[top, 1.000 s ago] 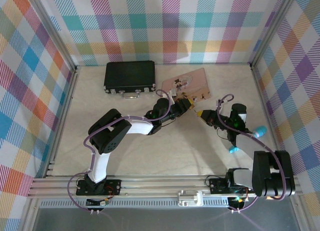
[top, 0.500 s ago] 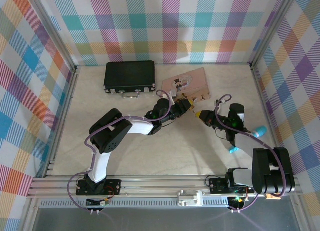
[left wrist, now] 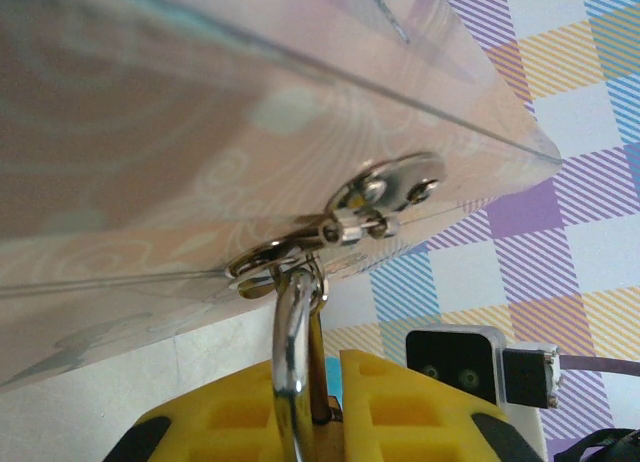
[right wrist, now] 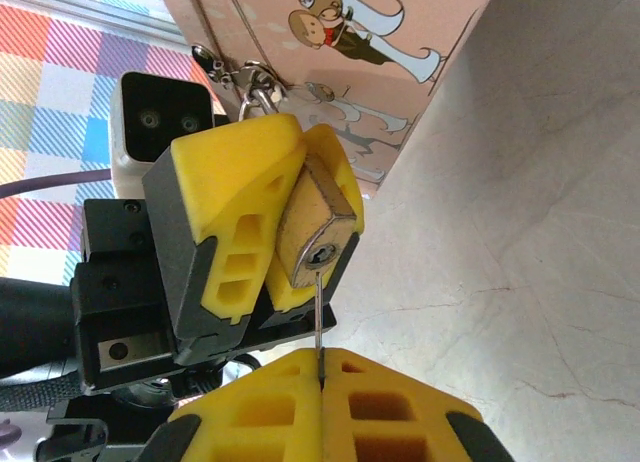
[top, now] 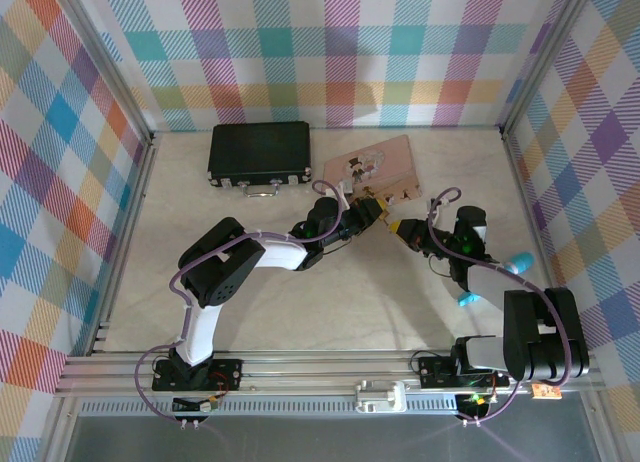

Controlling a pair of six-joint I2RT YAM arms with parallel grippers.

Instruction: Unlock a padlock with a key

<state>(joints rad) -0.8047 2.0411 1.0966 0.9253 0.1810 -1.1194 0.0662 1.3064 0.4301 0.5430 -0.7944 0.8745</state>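
brass padlock (right wrist: 318, 232), likely dense and rigid, clamped by its body in the left gripper (right wrist: 290, 197), shackle (left wrist: 290, 362) through the hasp (left wrist: 380, 197) of the pink tin (right wrist: 400, 72); right gripper (right wrist: 320, 377) pinches the thin, probably bendable key (right wrist: 318, 317), tip at the keyhole (right wrist: 318, 254).

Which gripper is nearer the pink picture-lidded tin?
Left. The left gripper clamps the small brass padlock hanging from the pink tin's hasp; the right gripper sits beyond the padlock, pinching the thin silvery key at its keyhole.
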